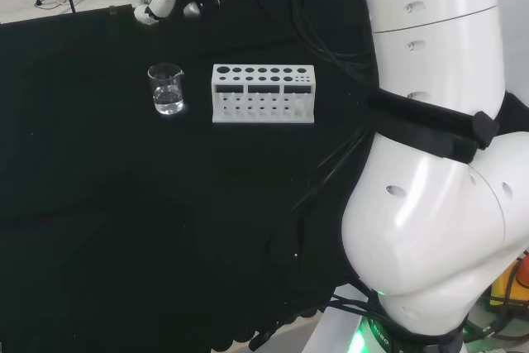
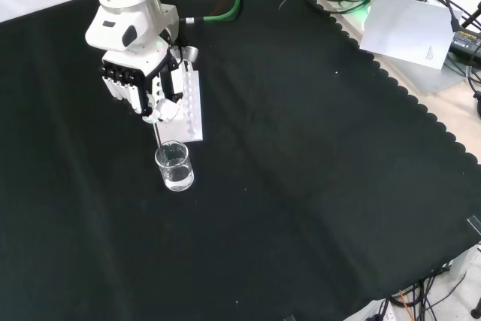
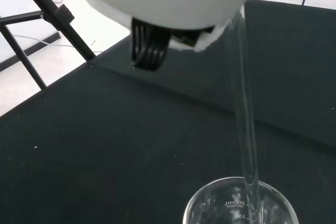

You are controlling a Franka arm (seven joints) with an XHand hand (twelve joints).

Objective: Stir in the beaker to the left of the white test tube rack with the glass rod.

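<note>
Rod's over the beaker
Black-and-white hand [image 2: 143, 84] pinches thin clear glass rod [image 3: 247, 129], tip inside small clear glass beaker [image 2: 174, 167] beside white test tube rack [image 1: 263, 93].

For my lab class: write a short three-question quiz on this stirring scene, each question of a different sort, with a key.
1. True or false: the hand holds a glass rod.
2. In the head view, the beaker stands on which side of the white test tube rack? A left, B right, C behind.
3. Fill in: in the wrist view the rod points down toward the beaker's ___.

Key: 1 true; 2 A; 3 mouth.
</note>
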